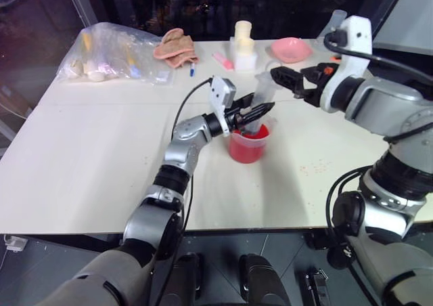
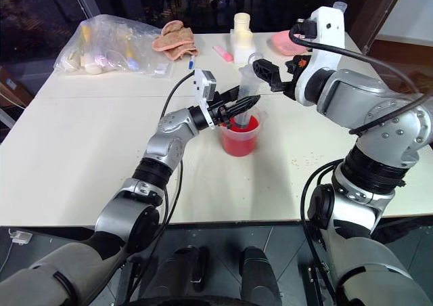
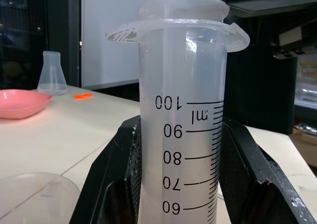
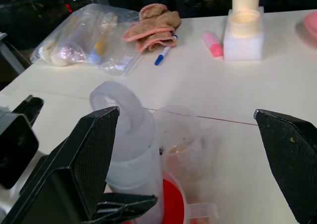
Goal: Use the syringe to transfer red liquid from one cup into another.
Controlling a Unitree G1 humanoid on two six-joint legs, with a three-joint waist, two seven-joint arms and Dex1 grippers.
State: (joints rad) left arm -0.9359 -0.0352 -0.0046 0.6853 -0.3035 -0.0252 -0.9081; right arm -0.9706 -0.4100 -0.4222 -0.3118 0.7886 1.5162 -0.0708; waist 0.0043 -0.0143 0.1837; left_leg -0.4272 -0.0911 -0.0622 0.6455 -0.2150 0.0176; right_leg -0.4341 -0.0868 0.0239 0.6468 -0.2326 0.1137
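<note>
White table [image 1: 88, 177] carries everything. Far left corner: clear plastic bag [image 1: 111, 54] of small items, with a pink cloth [image 1: 176, 47] beside it. A blue pen [image 1: 192, 70] and a pink marker [image 1: 223, 61] lie near the cloth. A white block [image 1: 244, 45] with cream cylinders stacked on it stands mid-back; pink bowl [image 1: 291, 49] to its right, with a clear conical flask [image 3: 52, 74] near it.

Beaker [image 1: 248, 142] sits mid-table, spout on rim, holding red liquid [image 1: 246, 147]. Plain clear cup [image 4: 182, 140] stands just behind it, touching or nearly so, with only a faint reddish residue inside.

Left tool [image 1: 260, 110] is clamped together on the syringe [image 3: 183, 115] barrel, at about the scale's upper marks. Syringe stands roughly upright, slightly tilted, lower end down inside the beaker; tip hidden. White plunger [image 4: 119, 102] top with ring handle sticks up above the barrel.

Right tool [image 1: 289, 80] has fingers wide apart, holding nothing, just above and behind the plunger top, not touching.
</note>
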